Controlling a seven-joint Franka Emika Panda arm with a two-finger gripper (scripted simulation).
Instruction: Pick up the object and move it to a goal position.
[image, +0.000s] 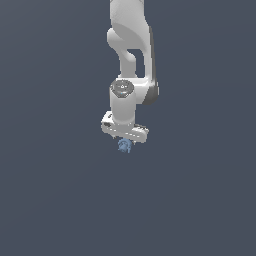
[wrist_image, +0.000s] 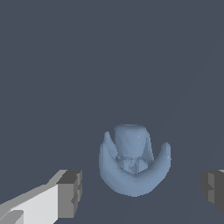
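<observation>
The object (wrist_image: 133, 164), a little blue lump, sits between the spread fingers (wrist_image: 70, 194), not touching them, so they can squeeze it next.

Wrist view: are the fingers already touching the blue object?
No. The gripper is open, and there is a clear gap between each of the fingers and the light-blue object sitting between them.

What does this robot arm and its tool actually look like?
The arm is smooth, glossy white with rounded, tube-like segments and a dark grey round cap at one joint. The tool is a white crossbar whose fingers end in blocky dark grey pads. No cables or markings show.
</observation>
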